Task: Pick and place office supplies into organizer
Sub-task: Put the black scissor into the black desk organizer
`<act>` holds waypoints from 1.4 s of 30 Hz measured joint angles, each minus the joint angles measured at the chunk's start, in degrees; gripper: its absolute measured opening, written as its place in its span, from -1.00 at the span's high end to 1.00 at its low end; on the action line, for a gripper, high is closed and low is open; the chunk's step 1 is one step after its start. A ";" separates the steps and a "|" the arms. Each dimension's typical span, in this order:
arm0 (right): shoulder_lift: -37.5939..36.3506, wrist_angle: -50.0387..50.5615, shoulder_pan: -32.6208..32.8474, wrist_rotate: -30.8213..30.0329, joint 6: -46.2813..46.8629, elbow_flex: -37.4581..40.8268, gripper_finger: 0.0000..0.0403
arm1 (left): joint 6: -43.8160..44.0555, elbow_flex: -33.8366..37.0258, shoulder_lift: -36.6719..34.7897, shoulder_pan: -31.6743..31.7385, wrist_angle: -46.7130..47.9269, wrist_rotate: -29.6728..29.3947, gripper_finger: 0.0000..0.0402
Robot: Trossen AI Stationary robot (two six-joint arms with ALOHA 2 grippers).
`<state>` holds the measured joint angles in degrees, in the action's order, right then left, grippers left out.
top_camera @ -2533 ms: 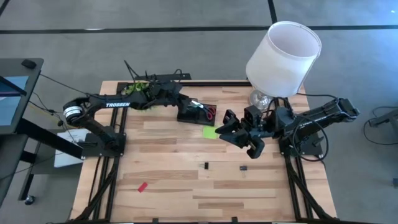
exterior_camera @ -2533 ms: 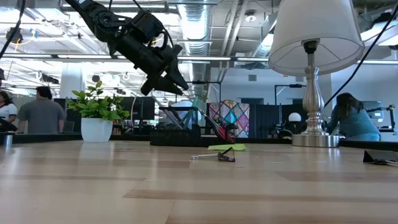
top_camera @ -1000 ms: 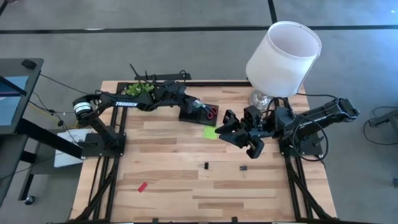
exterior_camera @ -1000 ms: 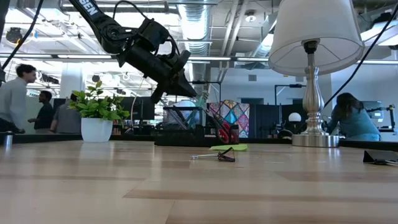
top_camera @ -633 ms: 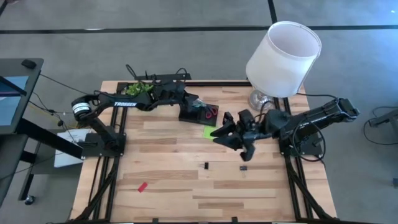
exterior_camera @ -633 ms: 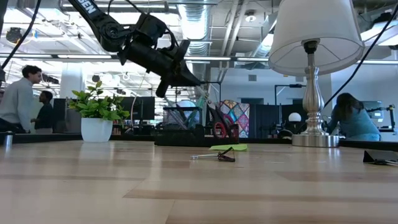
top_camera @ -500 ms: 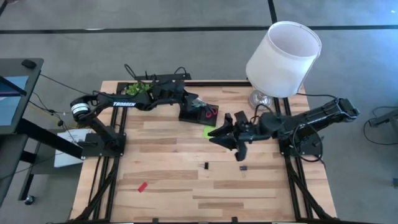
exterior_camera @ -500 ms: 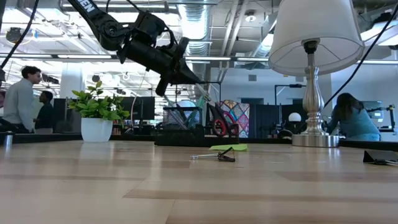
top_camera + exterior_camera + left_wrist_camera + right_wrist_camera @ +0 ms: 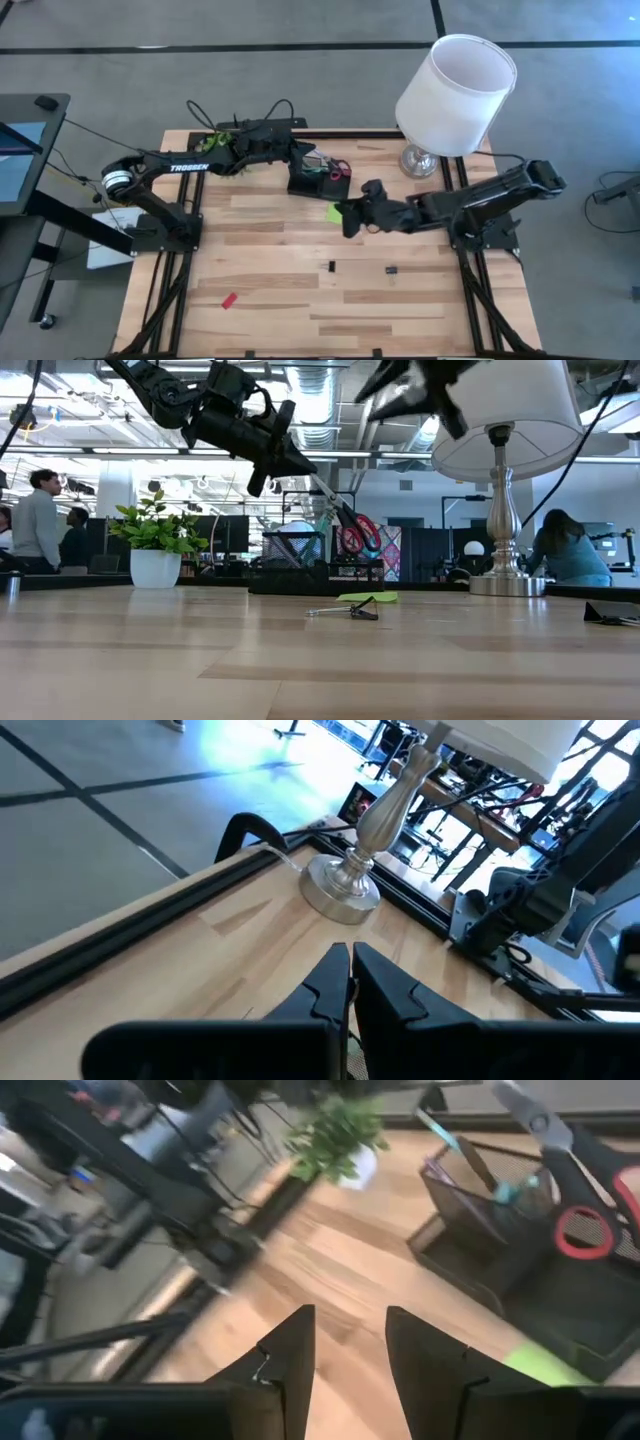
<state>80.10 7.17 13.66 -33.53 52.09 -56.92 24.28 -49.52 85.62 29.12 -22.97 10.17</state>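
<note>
**Scissors held above the organizer**

My left gripper (image 9: 300,467) is clamped on the scissors (image 9: 350,525): grey blades, red loop handles. Long axis slants, handles hanging down and away from my fingertips, over the black mesh organizer (image 9: 318,182). My right gripper (image 9: 347,216) hovers, fingers apart, by the lime-green sticky-note pad (image 9: 335,212).

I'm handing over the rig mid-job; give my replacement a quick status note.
Left gripper: shut on the scissors, held by the blades above the organizer, red handles down.
Right gripper: open, empty, over the sticky-note pad beside the organizer.
Done: pens stand in the mesh compartment.
Left: place the scissors, then the pad, two black clips mid-table, and the red eraser near the front.
</note>
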 joint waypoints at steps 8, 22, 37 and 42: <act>6.86 0.17 -1.33 -0.30 3.84 0.02 0.41 | 0.95 -0.04 -4.77 0.28 -0.66 3.14 1.00; -1.88 -3.63 -1.30 -8.29 -9.04 0.00 0.41 | 1.75 0.00 -23.38 6.27 6.52 14.55 1.00; -7.67 -16.09 -10.83 14.99 -33.66 0.00 0.41 | 8.15 -0.02 -30.32 9.10 5.11 31.24 1.00; -5.05 -20.79 -13.75 27.50 -32.02 0.00 0.41 | 8.28 -0.02 -30.27 8.33 5.15 31.51 1.00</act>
<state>75.05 -13.62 -0.10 -6.03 20.08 -56.93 32.56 -49.54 55.35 37.45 -17.82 41.68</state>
